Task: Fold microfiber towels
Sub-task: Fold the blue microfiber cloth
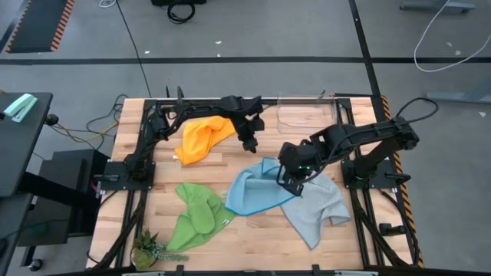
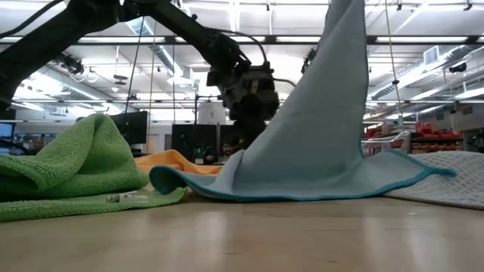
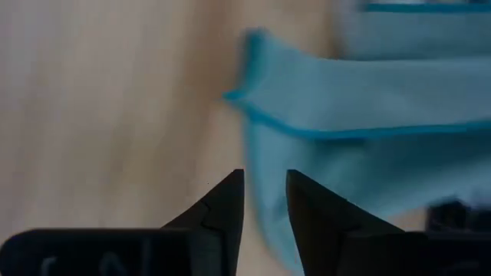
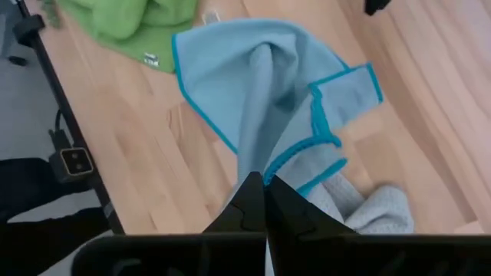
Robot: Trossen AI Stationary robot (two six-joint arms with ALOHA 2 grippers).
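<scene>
The light blue towel (image 1: 257, 192) lies mid-table, and one part of it is pulled up into a tall peak (image 2: 333, 91). My right gripper (image 4: 265, 184) is shut on that peak from above. My left gripper (image 3: 265, 195) hovers just beyond the towel's far edge (image 3: 307, 130). Its fingers stand a little apart with nothing between them. The yellow-orange towel (image 1: 203, 138) lies crumpled at the far left. The green towel (image 1: 198, 218) lies at the near left. The grey towel (image 1: 318, 207) lies at the right, partly under the blue one. My right gripper pinches a bunched part of the blue towel beside its teal hem (image 4: 282, 162) between its two fingers, which point steeply down from above. How many layers it has, I cannot tell. The towel hangs below like a tent, and its lower part (image 2: 302, 185) is spread on the table.
A clear plastic bin (image 1: 303, 115) stands at the table's far edge. A small plant (image 1: 149, 249) sits at the near left corner. Bare wood shows between the towels and along the near edge (image 1: 261, 245).
</scene>
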